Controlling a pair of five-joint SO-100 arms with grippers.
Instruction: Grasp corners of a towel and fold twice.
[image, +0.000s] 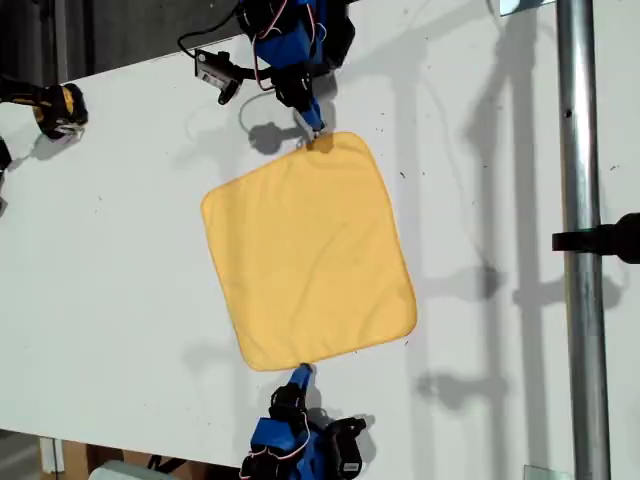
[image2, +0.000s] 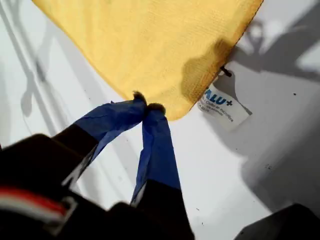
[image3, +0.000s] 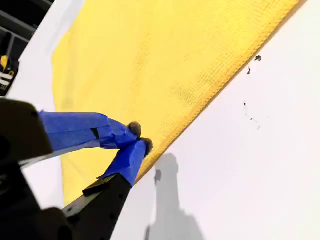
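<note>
Flat on the white worktop (image: 120, 250), mid-scene: the towel (image: 310, 250), turned askew, one corner (image: 209, 205) toward the exterior view's left and the opposite corner (image: 408, 318) toward its right. No fold in it yet.

At the far hem, by the far corner: my first gripper (image: 313, 130), fingers (image2: 156, 145) drawn together with the tips right on the hem. Seemingly empty, though the bite itself is hidden under the tips. White label (image2: 222, 107) just beside, sticking out from under that corner.

At the near hem: my second gripper (image: 302, 375), fingers (image3: 125, 160) likewise closed at the very edge. Set along the hem rather than on a rounded tip, so probably short of the true corner.

Towel flat between the two grippers, lying away from each gripper toward the other. Judged next: open the first gripper to grasp the cloth by the far corner.

Well apart at the exterior view's right: a metal pole (image: 580, 250).
</note>
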